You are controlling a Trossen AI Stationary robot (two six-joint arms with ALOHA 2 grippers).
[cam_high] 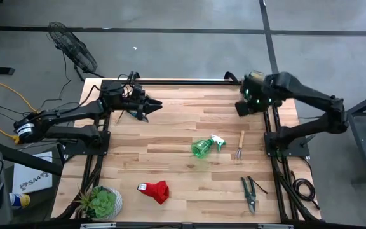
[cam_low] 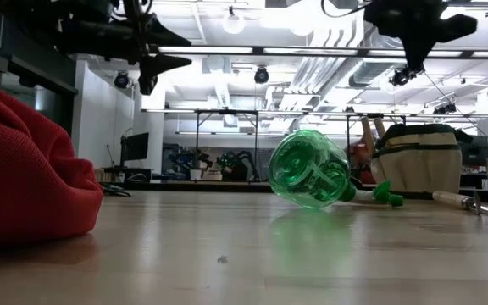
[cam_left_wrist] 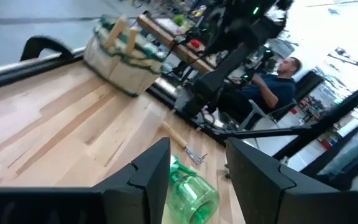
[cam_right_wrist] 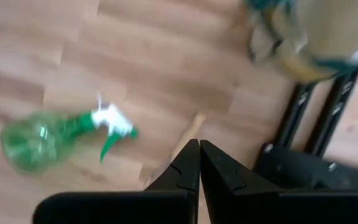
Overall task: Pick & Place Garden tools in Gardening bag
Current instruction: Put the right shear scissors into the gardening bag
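Note:
The tan gardening bag stands at the table's far right, and wooden handles stick out of it in the left wrist view. In the high view my right arm hides it. On the table lie the green spray bottle on its side, a wooden-handled fork, dark-handled pruning shears and a red glove. My right gripper is shut and empty, high above the table beside the bag. My left gripper is open and empty, high over the table's far left.
A green potted plant stands at the near left corner. Dark frame rails run along the table's left and right edges. Bare wood lies in the far middle part of the table. A seated person shows beyond the table.

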